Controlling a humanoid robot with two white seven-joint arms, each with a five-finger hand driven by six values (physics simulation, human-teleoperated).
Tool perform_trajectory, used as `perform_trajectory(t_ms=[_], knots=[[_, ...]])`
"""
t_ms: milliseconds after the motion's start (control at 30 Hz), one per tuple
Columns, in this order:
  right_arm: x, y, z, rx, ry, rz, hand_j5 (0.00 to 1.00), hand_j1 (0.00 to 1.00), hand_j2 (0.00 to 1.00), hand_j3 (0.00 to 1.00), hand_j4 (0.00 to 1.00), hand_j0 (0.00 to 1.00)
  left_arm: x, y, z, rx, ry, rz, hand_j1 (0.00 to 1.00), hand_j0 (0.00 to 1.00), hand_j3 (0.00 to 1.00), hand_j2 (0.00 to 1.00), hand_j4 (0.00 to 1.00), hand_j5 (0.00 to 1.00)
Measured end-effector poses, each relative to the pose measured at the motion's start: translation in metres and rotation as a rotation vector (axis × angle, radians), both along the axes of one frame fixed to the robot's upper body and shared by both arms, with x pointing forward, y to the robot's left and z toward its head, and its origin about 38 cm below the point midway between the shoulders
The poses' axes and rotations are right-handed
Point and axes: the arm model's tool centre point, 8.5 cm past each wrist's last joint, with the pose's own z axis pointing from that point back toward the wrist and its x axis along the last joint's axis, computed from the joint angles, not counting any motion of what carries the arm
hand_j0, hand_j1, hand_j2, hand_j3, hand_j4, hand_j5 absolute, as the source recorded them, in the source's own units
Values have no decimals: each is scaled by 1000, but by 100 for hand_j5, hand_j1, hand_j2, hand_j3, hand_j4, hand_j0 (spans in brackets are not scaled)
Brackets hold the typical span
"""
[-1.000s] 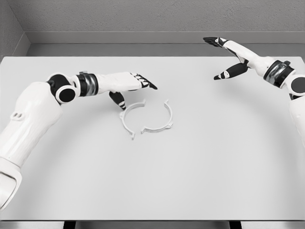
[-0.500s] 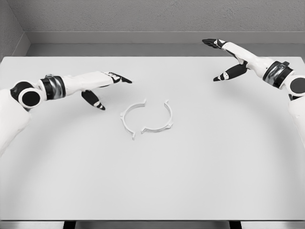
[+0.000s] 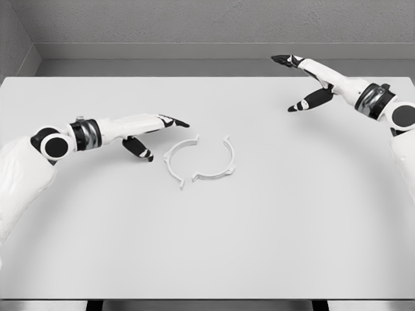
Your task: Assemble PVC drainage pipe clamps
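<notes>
my arms are glossy white shells, rounded and smooth. my left robot hand [image 3: 152, 131] is white across the back, with black fingertips and a black thumb end. behind its wrist sits a dark banded ring with a grey metallic stripe, then a round black joint cap ringed in white. my right robot hand [image 3: 308, 81] shows the same white shell, black fingertips, a banded wrist ring and a black joint cap.

White clamp halves [image 3: 198, 160], pale grey table [image 3: 292, 227] — black-tipped white hands [image 3: 152, 129]
</notes>
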Motion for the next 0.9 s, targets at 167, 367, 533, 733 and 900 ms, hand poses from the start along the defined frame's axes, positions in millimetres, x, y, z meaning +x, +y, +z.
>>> perform_trajectory(t_ms=[167,367,533,733,900], knots=[[0,2,-1,-7,2,7,100,100,100,100,100,100,1,-1,8,-8,-20,-8,100,100,100,100,100,100],[0,4,0,-10,0,12,100,100,100,100,100,100,-12,4,21,-37,-51,-41,100,100,100,100,100,100],[0,3,0,-11,-1,12,100,100,100,100,100,100,-17,3,18,-47,-46,-50,100,100,100,100,100,100],[0,4,0,-12,-1,14,100,100,100,100,100,100,-23,-4,9,-49,-27,-65,100,100,100,100,100,100],[-1,-2,1,-20,-2,6,100,100,100,100,100,100,-24,-8,8,-49,-24,-75,100,100,100,100,100,100]])
